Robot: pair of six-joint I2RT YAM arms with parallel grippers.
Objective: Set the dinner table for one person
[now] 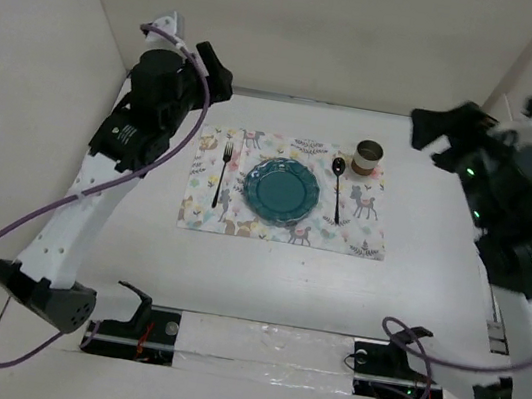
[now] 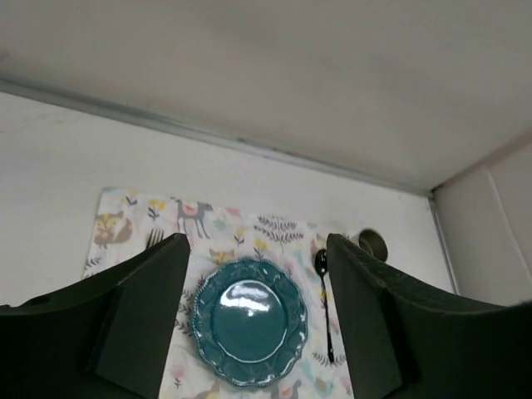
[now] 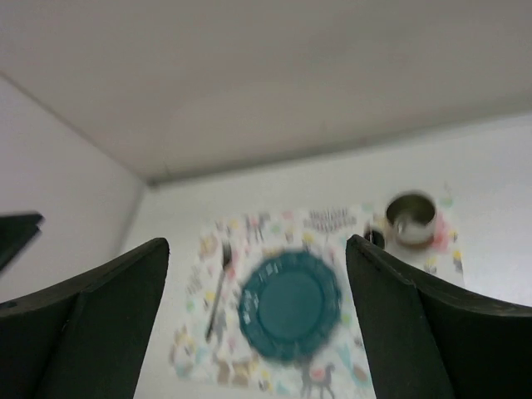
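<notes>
In the top view, the dinner table (image 1: 262, 290) is seen as the broad white surface under everything, with a printed placemat (image 1: 242, 224) laid on it. A teal plate (image 1: 281, 190) is centred on the placemat. A fork (image 1: 221, 174) is laid just left of the plate, a dark spoon (image 1: 337, 186) just right of it, and a metal cup (image 1: 368, 157) beyond the spoon, to the plate's far right. The left gripper (image 1: 214, 78) is held high to the plate's left and the right gripper (image 1: 438, 126) high to its right; nothing is touched by either.

In the left wrist view, the fingers (image 2: 158, 283) are spread wide with nothing held, and the plate is framed in the gap.

In the right wrist view, the fingers (image 3: 125, 299) are likewise spread wide and empty, with the plate blurred below.

The setting is judged complete, so the closing step is taken to be in hand. All that seems called for next is that both arms be parked away from the plate, with the cables kept off the cutlery.
</notes>
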